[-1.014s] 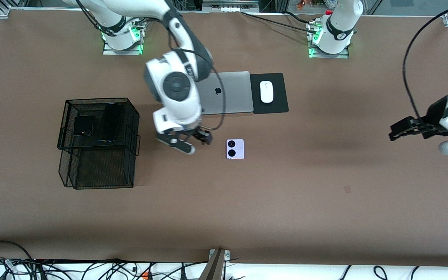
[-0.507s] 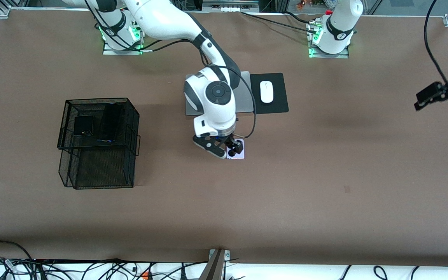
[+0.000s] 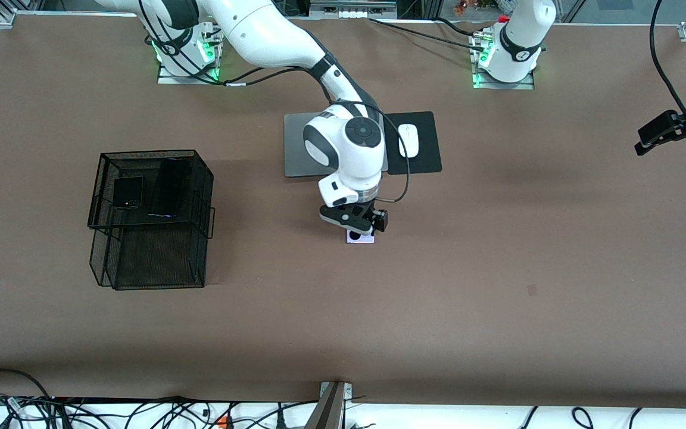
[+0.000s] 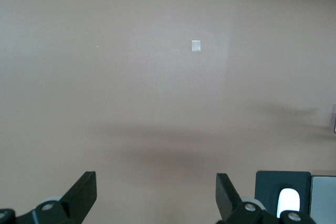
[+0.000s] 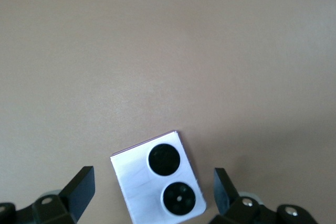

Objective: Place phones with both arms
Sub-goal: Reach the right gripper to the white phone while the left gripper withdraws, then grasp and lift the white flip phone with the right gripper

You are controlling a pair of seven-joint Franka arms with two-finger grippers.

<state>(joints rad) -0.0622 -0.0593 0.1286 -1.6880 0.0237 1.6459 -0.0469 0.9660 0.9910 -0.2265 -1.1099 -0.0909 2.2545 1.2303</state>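
Note:
A small square lilac-white phone [image 3: 362,239] with two round black lenses lies on the brown table, nearer to the front camera than the laptop. My right gripper [image 3: 359,225] hangs open right over it. In the right wrist view the phone [image 5: 135,176] sits skewed between the two spread fingers [image 5: 80,188], touching neither. My left gripper [image 3: 669,134] is open and holds nothing, up over the left arm's end of the table; its wrist view shows only bare table between the fingers [image 4: 84,188]. A small black folded phone [image 3: 127,192] and a long black slab phone [image 3: 168,188] lie in the black wire basket [image 3: 105,250].
A silver laptop [image 3: 299,149] lies closed beside a black mouse pad [image 3: 427,159] with a white mouse [image 3: 408,140] on it. The wire basket stands toward the right arm's end. A small pale patch [image 4: 196,46] marks the table.
My right gripper has travelled from a short way off to over the lilac-white phone. The left gripper has drawn back toward the left arm's end of the table. Both stayed open.

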